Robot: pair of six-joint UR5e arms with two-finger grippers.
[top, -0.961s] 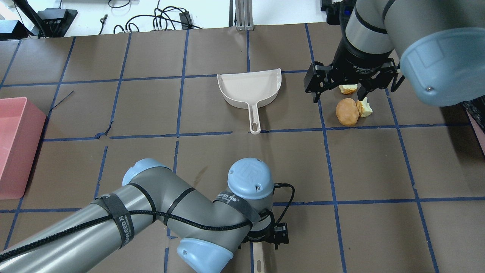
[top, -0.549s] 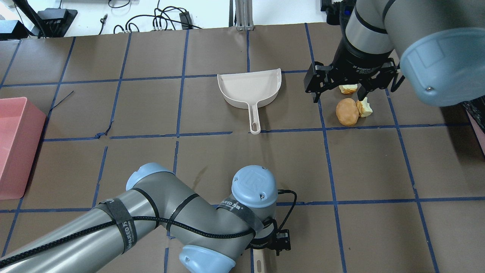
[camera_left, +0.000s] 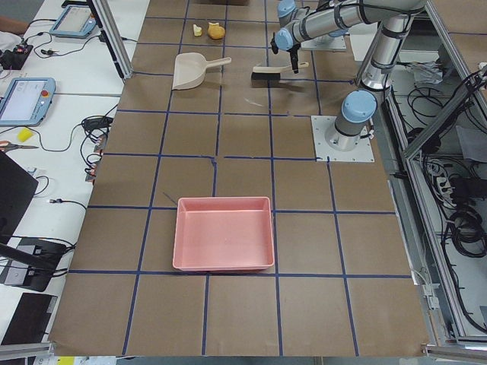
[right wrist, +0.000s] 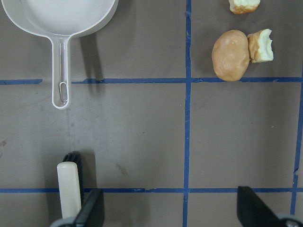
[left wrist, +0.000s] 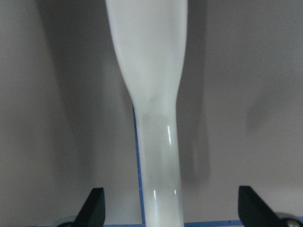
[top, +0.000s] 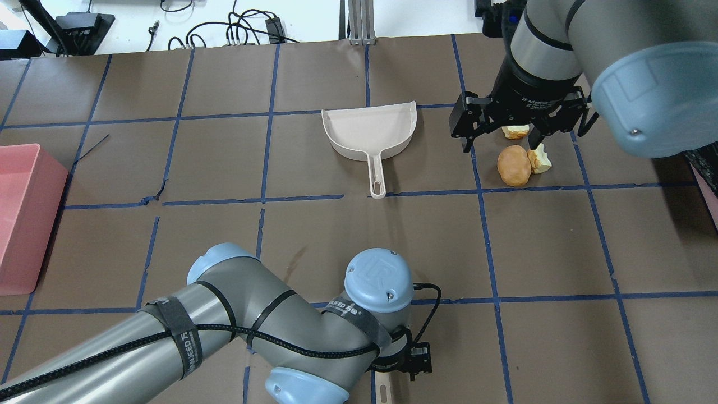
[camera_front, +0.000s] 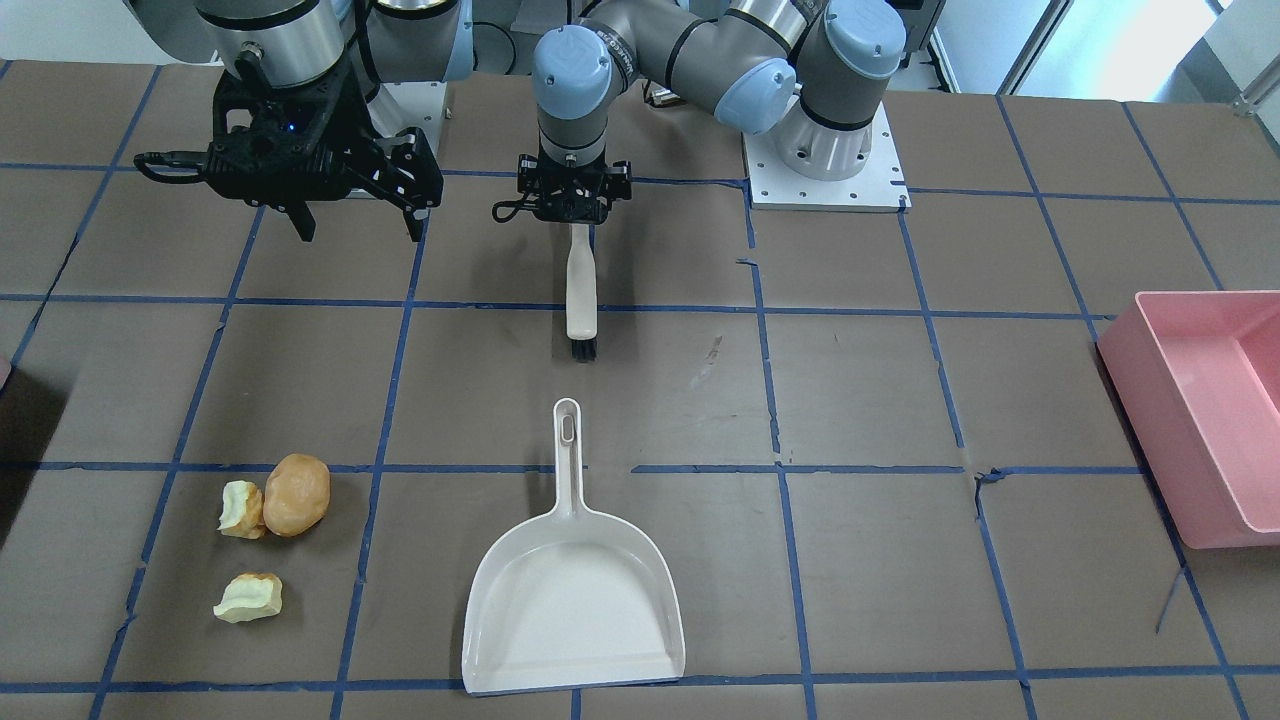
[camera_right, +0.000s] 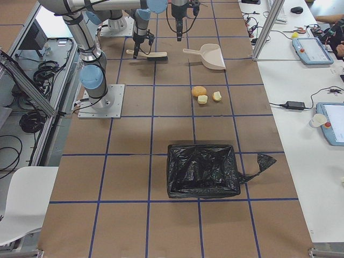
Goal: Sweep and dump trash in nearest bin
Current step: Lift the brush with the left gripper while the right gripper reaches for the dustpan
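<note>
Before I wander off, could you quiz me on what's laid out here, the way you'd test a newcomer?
1. True or false: the dustpan is empty.
2. How many food scraps are waiting to be swept up?
3. What is the left gripper poised over? A) the brush B) the dustpan C) a scrap

Key: 1 true; 2 three; 3 A.
</note>
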